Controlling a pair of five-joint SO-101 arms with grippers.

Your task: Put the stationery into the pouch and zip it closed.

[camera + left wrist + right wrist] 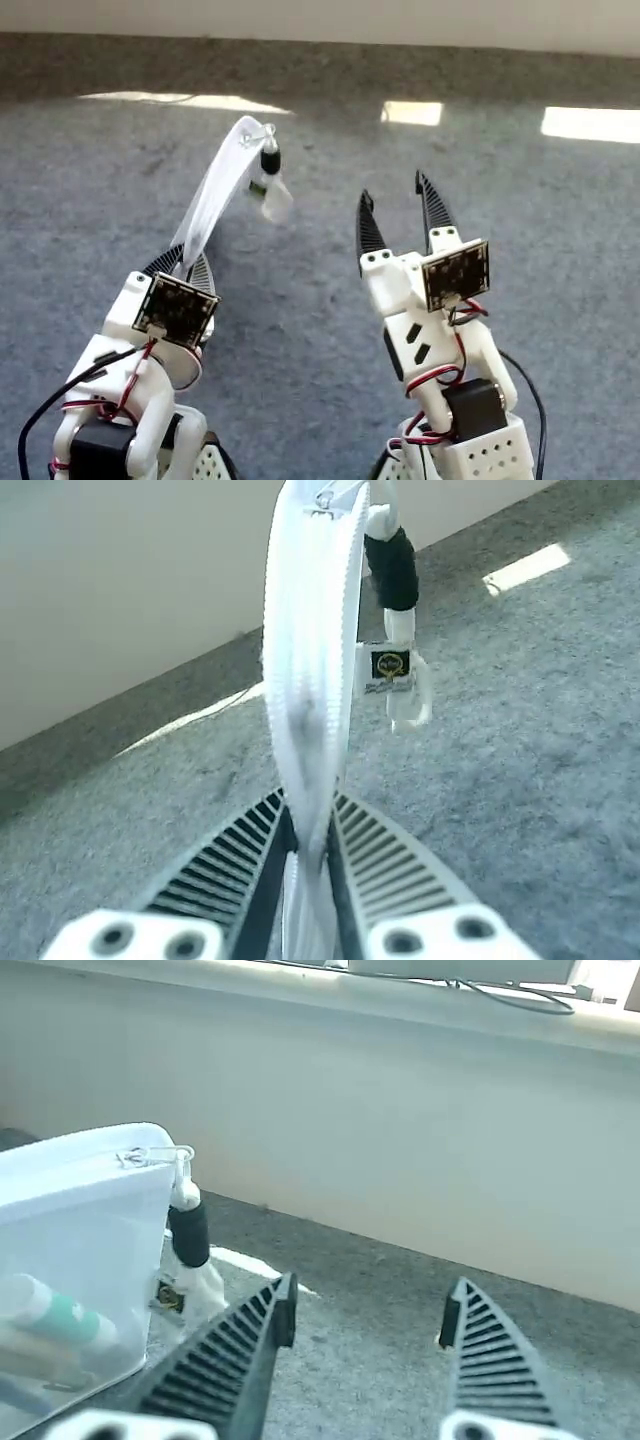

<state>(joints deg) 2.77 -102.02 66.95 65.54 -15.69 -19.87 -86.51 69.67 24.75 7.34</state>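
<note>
My left gripper (186, 262) is shut on the zipper edge of a clear white pouch (214, 193), which it holds up on edge above the grey carpet. In the left wrist view the pouch's zipper edge (312, 670) rises straight from between the gripper (308, 845). A black and white zipper pull charm (270, 178) dangles from the pouch's far top corner. Through the pouch's clear wall (70, 1260) I see stationery (45, 1310), a white and green tube among it. My right gripper (400, 212) stands open just right of the pouch, with nothing between its fingers.
Grey carpet (520, 230) covers the whole surface, with bright sunlit patches (590, 123) along the far side. A pale wall (400, 1140) runs behind the carpet's far edge.
</note>
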